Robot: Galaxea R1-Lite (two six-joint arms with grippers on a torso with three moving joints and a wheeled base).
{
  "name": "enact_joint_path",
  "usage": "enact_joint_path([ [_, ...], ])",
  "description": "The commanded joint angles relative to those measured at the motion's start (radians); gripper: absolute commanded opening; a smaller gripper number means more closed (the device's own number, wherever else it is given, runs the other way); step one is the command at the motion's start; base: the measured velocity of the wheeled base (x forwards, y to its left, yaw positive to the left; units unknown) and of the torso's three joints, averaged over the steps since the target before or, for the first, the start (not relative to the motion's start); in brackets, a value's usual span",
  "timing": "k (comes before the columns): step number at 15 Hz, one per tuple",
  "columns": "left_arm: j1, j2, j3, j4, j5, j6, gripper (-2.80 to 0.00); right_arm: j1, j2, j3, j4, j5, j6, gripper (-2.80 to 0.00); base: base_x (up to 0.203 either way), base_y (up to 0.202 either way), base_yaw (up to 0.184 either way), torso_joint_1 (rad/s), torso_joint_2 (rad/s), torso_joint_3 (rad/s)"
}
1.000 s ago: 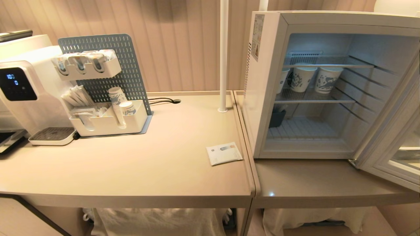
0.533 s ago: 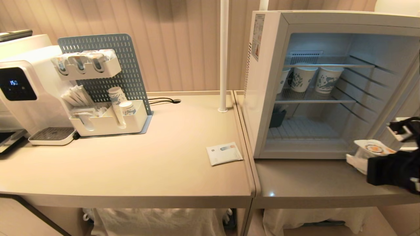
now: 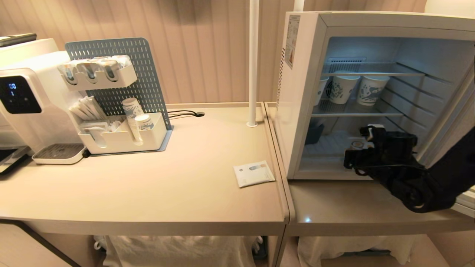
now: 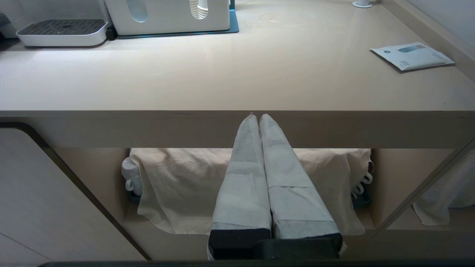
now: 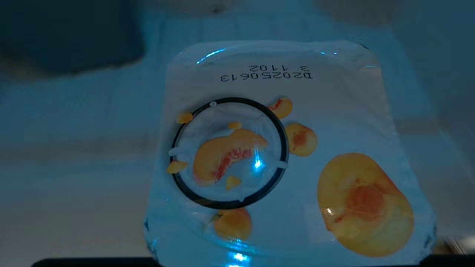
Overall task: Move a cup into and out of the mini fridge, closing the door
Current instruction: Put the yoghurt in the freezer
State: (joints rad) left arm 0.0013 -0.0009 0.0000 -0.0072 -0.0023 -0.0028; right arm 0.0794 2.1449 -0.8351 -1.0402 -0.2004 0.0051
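The mini fridge stands on the right-hand table with its door swung open to the right. My right gripper reaches into the fridge's bottom compartment, just above its floor, and is shut on the cup. Only a sliver of the cup's lid shows past the black hand there. In the right wrist view the cup's foil lid, printed with orange-yellow fruit, fills the picture and hides the fingers. My left gripper is shut and empty, parked below the left table's front edge.
Three tall patterned paper cups stand on the fridge's middle shelf, and a dark box sits at the lower left inside. A white packet, a white pole, a pegboard organiser and a water dispenser are on the left table.
My right arm came in from the right carrying the cup and moved left and inward, into the fridge's bottom compartment. The left arm has not moved.
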Motion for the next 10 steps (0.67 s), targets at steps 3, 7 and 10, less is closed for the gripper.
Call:
enact_joint_path([
  [3, 0.000, -0.001, 0.002, 0.000, -0.001, -0.002, -2.80, 0.006, 0.237, -0.251, 0.017, -0.105, -0.007, -2.80, 0.000, 0.000, 0.000, 0.000, 0.00, 0.000],
  [7, 0.000, 0.000, 0.002, 0.000, 0.000, -0.003, -2.80, 0.002, 0.320, -0.468, 0.174, -0.149, -0.008, -2.80, 0.000, 0.000, 0.000, 0.000, 0.00, 0.000],
  [10, 0.000, -0.001, 0.002, 0.000, -0.001, -0.003, -2.80, 0.000, 0.354, -0.540, 0.244, -0.155, -0.008, -2.80, 0.000, 0.000, 0.000, 0.000, 0.00, 0.000],
])
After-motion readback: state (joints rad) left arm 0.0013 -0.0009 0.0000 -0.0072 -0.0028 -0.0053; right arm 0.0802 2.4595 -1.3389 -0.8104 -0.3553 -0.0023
